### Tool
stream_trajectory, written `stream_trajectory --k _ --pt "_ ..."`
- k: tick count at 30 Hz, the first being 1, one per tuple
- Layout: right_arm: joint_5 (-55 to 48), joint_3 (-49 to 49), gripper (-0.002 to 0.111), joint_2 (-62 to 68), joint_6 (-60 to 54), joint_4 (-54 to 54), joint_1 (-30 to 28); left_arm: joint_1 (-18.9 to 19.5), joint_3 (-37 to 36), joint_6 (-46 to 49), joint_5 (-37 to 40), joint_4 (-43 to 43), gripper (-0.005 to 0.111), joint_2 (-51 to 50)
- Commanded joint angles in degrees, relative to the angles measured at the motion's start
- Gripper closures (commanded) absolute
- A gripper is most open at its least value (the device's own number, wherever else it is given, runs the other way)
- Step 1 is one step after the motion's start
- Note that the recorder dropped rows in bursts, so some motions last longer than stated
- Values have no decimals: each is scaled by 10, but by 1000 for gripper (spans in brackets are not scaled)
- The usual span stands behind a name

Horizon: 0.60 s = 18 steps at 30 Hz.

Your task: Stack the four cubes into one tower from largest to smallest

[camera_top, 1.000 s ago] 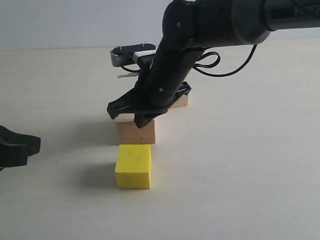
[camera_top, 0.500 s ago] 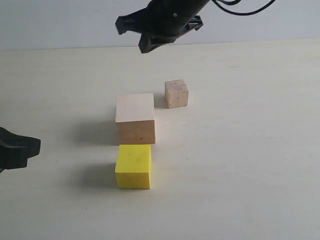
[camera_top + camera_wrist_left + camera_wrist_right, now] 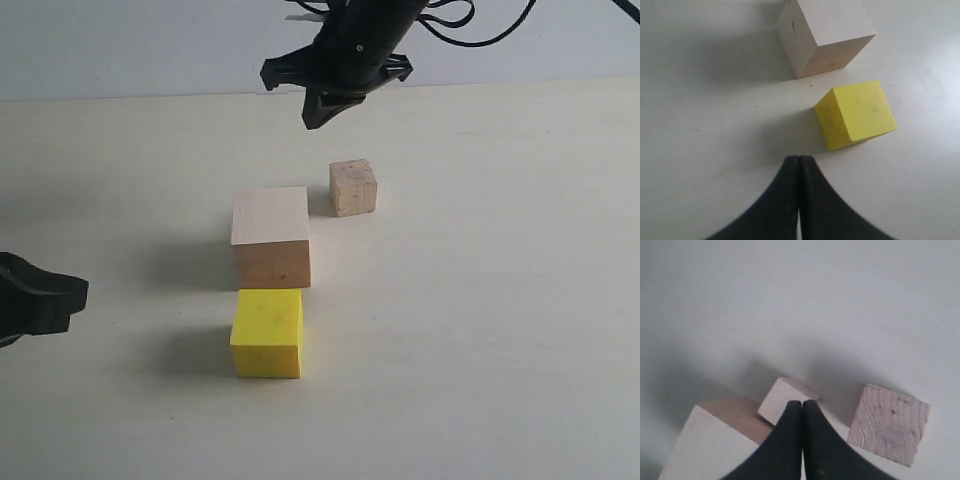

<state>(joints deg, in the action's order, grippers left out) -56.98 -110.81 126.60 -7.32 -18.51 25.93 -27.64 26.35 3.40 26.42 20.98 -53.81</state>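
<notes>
from near edge to far, the yellow cube point(image 3: 268, 330), large pale cube point(image 3: 270, 232), small wood cube point(image 3: 353, 187) and second small cube point(image 3: 785, 396) rest unstacked on the tabletop point(image 3: 500, 350), since left gripper point(image 3: 799, 165) and raised right gripper point(image 3: 802, 407) are empty, fingers pressed together.

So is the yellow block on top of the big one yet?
No. The yellow cube sits on the table, beside the big pale cube.

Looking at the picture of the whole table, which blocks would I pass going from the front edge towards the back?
yellow cube → large pale wood cube → small wood cube
</notes>
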Motion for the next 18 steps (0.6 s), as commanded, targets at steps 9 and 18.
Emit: stream_trajectory --k 9,18 --pt "-28 -5 108 47 -117 -143 -81 -3 3 -8 -76 60 107 -29" --pt "-39 -5 108 122 -185 -273 -86 -3 3 -8 -81 98 107 -29"
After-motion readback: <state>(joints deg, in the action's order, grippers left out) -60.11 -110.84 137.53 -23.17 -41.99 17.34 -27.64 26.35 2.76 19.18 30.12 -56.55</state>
